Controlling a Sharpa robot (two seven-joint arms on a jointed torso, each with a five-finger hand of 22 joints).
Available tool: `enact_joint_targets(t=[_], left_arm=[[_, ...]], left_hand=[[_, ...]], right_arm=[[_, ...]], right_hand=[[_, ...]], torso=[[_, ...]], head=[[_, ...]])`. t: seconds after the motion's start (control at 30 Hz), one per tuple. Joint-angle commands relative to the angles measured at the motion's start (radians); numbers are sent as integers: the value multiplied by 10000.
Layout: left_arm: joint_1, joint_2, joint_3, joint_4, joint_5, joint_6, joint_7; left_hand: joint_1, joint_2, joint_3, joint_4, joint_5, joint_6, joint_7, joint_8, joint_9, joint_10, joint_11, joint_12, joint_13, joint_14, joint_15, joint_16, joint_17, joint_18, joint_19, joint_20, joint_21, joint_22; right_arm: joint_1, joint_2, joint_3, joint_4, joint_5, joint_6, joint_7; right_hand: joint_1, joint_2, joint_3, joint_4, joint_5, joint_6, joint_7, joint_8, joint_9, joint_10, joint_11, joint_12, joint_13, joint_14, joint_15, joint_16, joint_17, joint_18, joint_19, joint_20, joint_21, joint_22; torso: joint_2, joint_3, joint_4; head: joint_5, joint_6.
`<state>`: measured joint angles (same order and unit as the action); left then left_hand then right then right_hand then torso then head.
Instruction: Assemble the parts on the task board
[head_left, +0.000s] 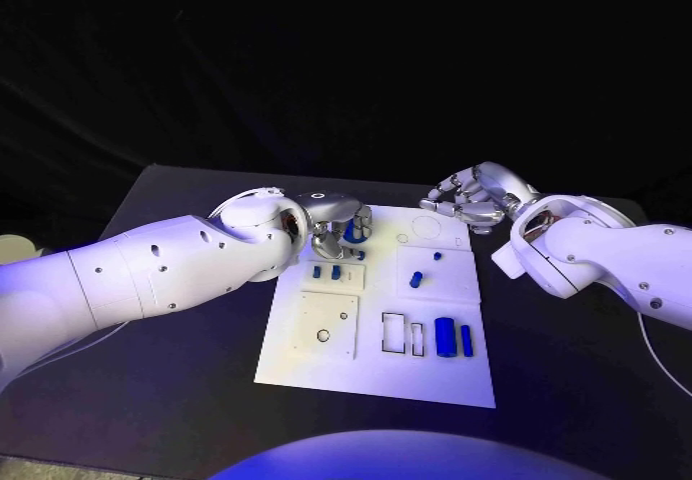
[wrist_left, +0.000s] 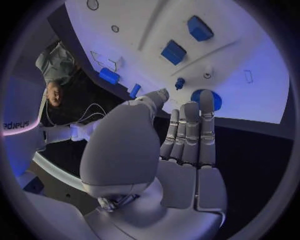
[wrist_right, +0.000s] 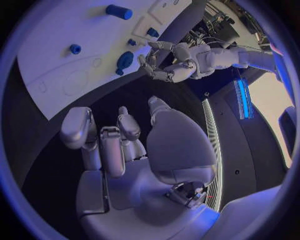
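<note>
While the board (head_left: 378, 380) lies in the middle of the black table (head_left: 173, 400), both hands are seen at its far end, and neither is shown holding a part. The left hand (head_left: 335, 225) is poised over the board's far left corner, its fingers (wrist_left: 190, 132) straight, close together and empty, their tips just short of a round blue part (wrist_left: 210, 97) that sits near the board's edge. The right hand (head_left: 469, 203) is held off the far right corner, over bare table, its fingers (wrist_right: 103, 145) loosely curled and apart, with nothing in them. Most of the parts are seen on the board: two small blocks (head_left: 326, 271) by the left hand, a short peg (head_left: 415, 279) near the middle, and two long bars (head_left: 451, 338) side by side at the near right, next to a pair of empty outlined slots (head_left: 402, 334). The step in hand is judged to be the left hand's approach to the round part, with the assembly itself barely started. A descent onto that part and a closing of the fingers round it would be called for next, with care that the small peg (wrist_left: 179, 83) just beside it is not knocked; which seat the part belongs in cannot be told.
</note>
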<state>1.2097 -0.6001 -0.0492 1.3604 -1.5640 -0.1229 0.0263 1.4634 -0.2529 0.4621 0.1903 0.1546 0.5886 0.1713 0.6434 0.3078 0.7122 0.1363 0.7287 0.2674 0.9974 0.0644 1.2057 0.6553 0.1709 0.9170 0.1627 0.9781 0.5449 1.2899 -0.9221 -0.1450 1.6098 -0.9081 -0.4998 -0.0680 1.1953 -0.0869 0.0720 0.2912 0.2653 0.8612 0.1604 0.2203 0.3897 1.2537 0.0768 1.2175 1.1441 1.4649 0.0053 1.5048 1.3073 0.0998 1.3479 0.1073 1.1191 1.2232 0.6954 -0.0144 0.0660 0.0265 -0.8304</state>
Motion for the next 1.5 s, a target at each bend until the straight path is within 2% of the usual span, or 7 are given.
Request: enact_joint_targets(t=[0.03, 0.3, 0.47, 0.57, 1.03, 1.2, 1.5], left_arm=[[-5, 121, -15, -56, -1057, 558, -38], [-10, 394, -66, -304, -1210, 1075, -187], [-12, 507, -71, -444, -1219, 1217, -261], [-12, 576, -72, -528, -1215, 1268, -271], [-27, 795, -85, -836, -1160, 1054, -118], [-30, 833, -87, -872, -1103, 926, -50], [-31, 835, -97, -880, -978, 1115, -87]], left_hand=[[98, -2, -66, 30, 5, 278, 93, -112, -175, -20, 2, -59, -151, 73, 41, 372, -3, 127, 32, 19, 285, 191], [137, 6, 119, 127, 8, 913, 100, -657, -617, 406, -32, -276, -528, 357, 6, 982, 151, 130, -91, 5, 738, 502], [375, 92, 564, -16, 20, 1352, 110, -978, -819, 691, -58, -583, -803, 301, -19, 1082, -106, 138, -164, -34, 958, 651], [351, 56, 736, -69, 12, 1504, 100, -1102, -888, 811, -61, -718, -916, 347, -18, 1147, -134, 139, -205, -37, 1056, 717], [277, 127, 1165, -281, -5, 1947, 2, -1358, -994, 1299, -169, -1006, -1161, 780, -112, 1492, 159, 147, -212, -108, 1375, 910], [200, 105, 1196, -286, -20, 1967, 3, -1429, -1012, 1329, -167, -1095, -1213, 803, -115, 1517, 138, 144, -220, -116, 1414, 934], [112, 145, 1244, -278, -29, 1974, 32, -1522, -1032, 1395, -155, -1178, -1263, 945, -104, 1613, 293, 141, -221, -112, 1461, 961]], right_arm=[[-11, 21, 2, -2, -65, -20, 106], [-14, 58, 2, 0, -44, -28, 111], [-15, 77, 2, -2, -30, -60, 130], [-15, 81, 3, -6, -21, -98, 143], [-15, 89, 3, -5, -8, -110, 136], [-15, 102, 3, -14, -7, -99, 132], [-15, 112, 3, -22, -7, -80, 113]], right_hand=[[76, 34, -78, 8, -24, -73, -1, 47, 7, -116, -2, -62, -43, 664, -31, -38, 1043, 62, -72, -12, -81, -24], [79, 43, -89, 11, -24, -80, 0, 47, 6, -166, -1, -125, -113, 660, -31, -46, 1030, 69, -89, -12, -117, -47], [76, 59, -95, 14, -23, -84, 0, 48, 6, -167, 0, -133, -118, 659, -31, -50, 1028, 68, -89, -12, -122, -48], [82, 71, -94, 12, -22, -85, 0, 49, 6, -164, -1, -135, -120, 659, -31, -49, 1030, 64, -81, -12, -107, -35], [87, 122, -92, 16, -19, -84, -1, 56, 7, -155, -2, -142, -128, 659, -32, -53, 1030, 65, -80, -12, -115, -36], [87, 122, -92, 16, -19, -84, -1, 56, 7, -155, -2, -142, -128, 659, -32, -53, 1030, 65, -80, -12, -115, -36], [86, 150, -92, 17, -18, -82, -2, 60, 8, -138, -4, -132, -119, 664, -33, -47, 1046, 62, -73, -13, -107, -28]], torso=[[-1, 12, 0], [27, 9, -25], [8, 16, -4], [3, 4, 10], [0, -5, 3], [2, -2, 10], [6, 9, -3]], head=[[-4, 24], [-42, 77], [-62, 57], [-80, 48], [-86, 42], [-89, 51], [-118, 39]])
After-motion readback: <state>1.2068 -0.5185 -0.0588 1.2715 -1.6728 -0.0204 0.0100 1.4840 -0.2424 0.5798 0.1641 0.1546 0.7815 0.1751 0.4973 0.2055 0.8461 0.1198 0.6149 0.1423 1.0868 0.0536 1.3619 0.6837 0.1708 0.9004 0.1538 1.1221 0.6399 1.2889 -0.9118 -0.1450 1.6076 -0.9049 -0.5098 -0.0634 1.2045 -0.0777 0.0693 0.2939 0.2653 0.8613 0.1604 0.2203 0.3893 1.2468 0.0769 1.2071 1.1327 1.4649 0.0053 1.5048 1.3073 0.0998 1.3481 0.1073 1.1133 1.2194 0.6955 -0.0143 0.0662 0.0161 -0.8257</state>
